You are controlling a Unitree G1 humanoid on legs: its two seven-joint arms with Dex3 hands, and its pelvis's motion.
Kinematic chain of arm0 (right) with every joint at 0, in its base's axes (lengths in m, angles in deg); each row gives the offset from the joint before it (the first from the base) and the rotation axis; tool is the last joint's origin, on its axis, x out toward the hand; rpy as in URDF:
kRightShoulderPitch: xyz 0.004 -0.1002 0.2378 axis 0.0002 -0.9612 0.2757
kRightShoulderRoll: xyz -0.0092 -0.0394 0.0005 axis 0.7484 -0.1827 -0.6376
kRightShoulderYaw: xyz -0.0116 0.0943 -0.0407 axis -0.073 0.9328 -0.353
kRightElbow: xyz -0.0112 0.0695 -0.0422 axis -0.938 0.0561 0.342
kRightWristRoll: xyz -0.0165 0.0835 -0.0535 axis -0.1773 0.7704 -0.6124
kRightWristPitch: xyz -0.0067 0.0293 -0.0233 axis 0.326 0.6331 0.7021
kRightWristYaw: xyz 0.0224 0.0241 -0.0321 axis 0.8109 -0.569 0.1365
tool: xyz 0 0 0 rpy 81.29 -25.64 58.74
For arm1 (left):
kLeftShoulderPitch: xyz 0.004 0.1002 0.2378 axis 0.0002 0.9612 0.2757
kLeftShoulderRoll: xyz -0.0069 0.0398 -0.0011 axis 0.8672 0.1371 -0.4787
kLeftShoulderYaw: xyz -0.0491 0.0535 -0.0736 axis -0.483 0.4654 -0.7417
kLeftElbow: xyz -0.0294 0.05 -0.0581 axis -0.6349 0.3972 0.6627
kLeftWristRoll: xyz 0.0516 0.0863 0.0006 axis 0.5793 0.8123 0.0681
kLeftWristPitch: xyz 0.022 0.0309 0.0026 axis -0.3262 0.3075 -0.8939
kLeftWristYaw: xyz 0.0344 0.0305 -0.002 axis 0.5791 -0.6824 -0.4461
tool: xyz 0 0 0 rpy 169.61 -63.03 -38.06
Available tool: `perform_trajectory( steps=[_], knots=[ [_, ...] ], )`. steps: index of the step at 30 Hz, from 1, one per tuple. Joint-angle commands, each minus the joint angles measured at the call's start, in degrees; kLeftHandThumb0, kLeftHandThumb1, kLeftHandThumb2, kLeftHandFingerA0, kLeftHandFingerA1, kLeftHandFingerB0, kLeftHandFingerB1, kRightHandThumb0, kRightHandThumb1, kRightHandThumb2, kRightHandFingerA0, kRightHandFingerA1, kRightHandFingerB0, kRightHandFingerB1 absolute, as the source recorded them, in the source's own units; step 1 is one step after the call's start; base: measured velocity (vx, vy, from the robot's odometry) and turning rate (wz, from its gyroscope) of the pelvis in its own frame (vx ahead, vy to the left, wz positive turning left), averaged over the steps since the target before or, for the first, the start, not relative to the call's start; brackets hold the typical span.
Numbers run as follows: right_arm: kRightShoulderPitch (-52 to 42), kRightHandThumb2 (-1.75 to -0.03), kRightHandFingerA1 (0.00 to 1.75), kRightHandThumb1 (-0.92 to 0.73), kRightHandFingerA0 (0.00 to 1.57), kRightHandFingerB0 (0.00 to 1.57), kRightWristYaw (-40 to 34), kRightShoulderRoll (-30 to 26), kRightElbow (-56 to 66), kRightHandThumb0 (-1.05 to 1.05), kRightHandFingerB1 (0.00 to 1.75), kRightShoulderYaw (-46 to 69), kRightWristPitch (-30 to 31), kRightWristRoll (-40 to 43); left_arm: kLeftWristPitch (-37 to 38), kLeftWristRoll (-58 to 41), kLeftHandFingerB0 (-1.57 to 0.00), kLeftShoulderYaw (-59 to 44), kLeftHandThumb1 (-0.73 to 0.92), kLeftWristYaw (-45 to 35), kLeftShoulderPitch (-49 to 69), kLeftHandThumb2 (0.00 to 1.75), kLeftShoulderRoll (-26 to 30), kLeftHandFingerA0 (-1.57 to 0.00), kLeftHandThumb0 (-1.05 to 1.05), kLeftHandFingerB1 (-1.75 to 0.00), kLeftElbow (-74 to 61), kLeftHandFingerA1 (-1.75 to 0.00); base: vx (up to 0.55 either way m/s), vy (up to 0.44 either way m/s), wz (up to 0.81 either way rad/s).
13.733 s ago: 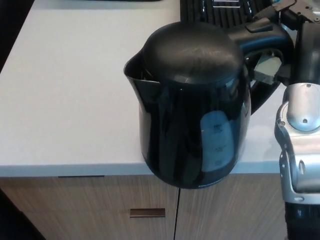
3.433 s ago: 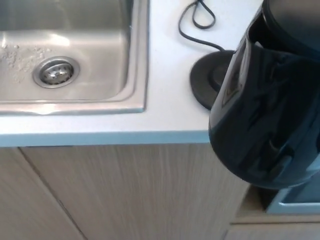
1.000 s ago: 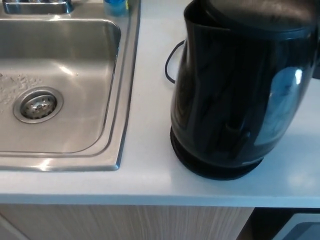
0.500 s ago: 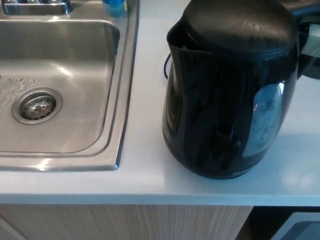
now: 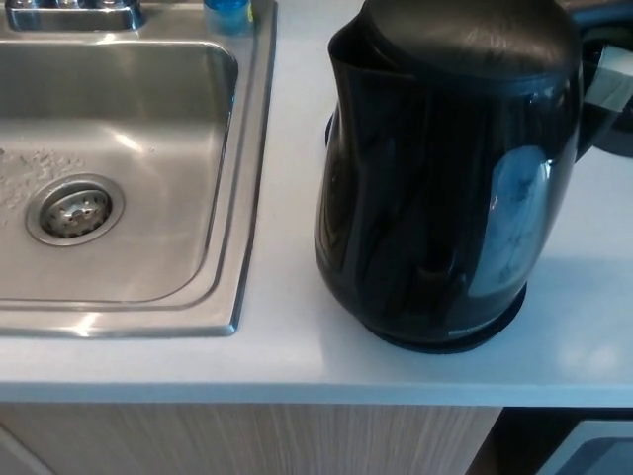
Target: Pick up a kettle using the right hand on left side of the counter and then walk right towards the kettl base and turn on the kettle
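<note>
Black kettle [image 5: 450, 178] higher than before, base [image 5: 495, 322] edge showing; robot hand unseen.

The kettle [image 5: 445, 178] was glossy black, with a pale bluish window at its four o'clock side. The base [image 5: 495, 322] beneath was black. The counter [image 5: 287, 297] was plain white, the sink [image 5: 129, 168] silvery steel, the cabinet front [image 5: 247, 440] light wood-grained beige. A blue object [image 5: 228, 14] showed at eleven o'clock.
</note>
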Motion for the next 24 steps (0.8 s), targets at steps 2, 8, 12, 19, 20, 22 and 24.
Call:
perform_trajectory(
  steps=[2, 8, 12, 19, 20, 22, 24],
  knots=[
    [0.5, -1.40, 1.75, -0.44, 1.07, 0.82, 0.0, -1.4, -3.2, -0.19, 1.67, 0.5, -6.9, -1.1, 2.5, -1.1, -0.89, -0.3, 0.64, -0.1, 1.0, 0.96, -0.2, -0.93, 0.13, -0.81, -1.7, -0.85, 0.00, 0.000, 0.00],
    [2.4, -1.41, 1.75, -0.41, 1.06, 0.82, 0.2, -3.5, -5.6, -0.19, 1.66, 0.1, -8.0, -1.9, 2.4, -1.6, -0.87, -0.4, 0.58, -0.5, 0.6, 1.06, -0.3, -0.93, 0.17, -0.85, -1.4, -0.89, 0.00, 0.000, 0.00],
    [2.9, -1.44, 1.75, -0.40, 1.08, 0.85, 0.9, -4.5, -6.2, -0.18, 1.64, 0.3, -8.2, -1.7, 2.4, -0.8, -0.86, 0.2, 0.65, 0.5, 0.7, 0.97, -0.1, -0.90, 0.16, -0.78, -1.5, -0.84, 0.00, 0.000, 0.00],
    [4.0, -1.45, 1.75, -0.38, 1.05, 0.81, 2.2, -5.9, -7.2, -0.20, 1.69, -0.2, -9.8, -2.1, 1.8, -1.6, -0.90, -0.2, 0.64, -0.1, -0.1, 0.95, 0.2, -0.95, 0.13, -0.79, -0.3, -0.84, 0.00, 0.000, 0.00],
    [4.1, -1.45, 1.75, -0.38, 1.05, 0.81, 2.3, -5.9, -7.2, -0.20, 1.69, -0.1, -9.8, -2.0, 1.8, -1.5, -0.90, -0.1, 0.64, 0.0, -0.1, 0.95, 0.3, -0.95, 0.13, -0.79, -0.5, -0.84, 0.00, 0.000, 0.00],
    [4.1, -1.43, 1.75, -0.40, 1.06, 0.81, 2.5, -5.8, -7.1, -0.20, 1.68, 0.1, -10.2, -1.6, 1.9, -1.3, -0.89, 0.0, 0.63, 0.3, 0.0, 0.96, 0.3, -0.94, 0.14, -0.78, -0.7, -0.84, 0.00, 0.000, 0.00],
    [4.0, -1.41, 1.75, -0.42, 1.05, 0.80, 2.8, -5.6, -6.7, -0.19, 1.68, 0.4, -9.9, -1.2, 1.9, -1.2, -0.89, 0.1, 0.64, 0.5, -0.2, 0.94, 0.3, -0.95, 0.13, -0.78, -0.4, -0.84, 0.00, 0.000, 0.00]
  ],
)
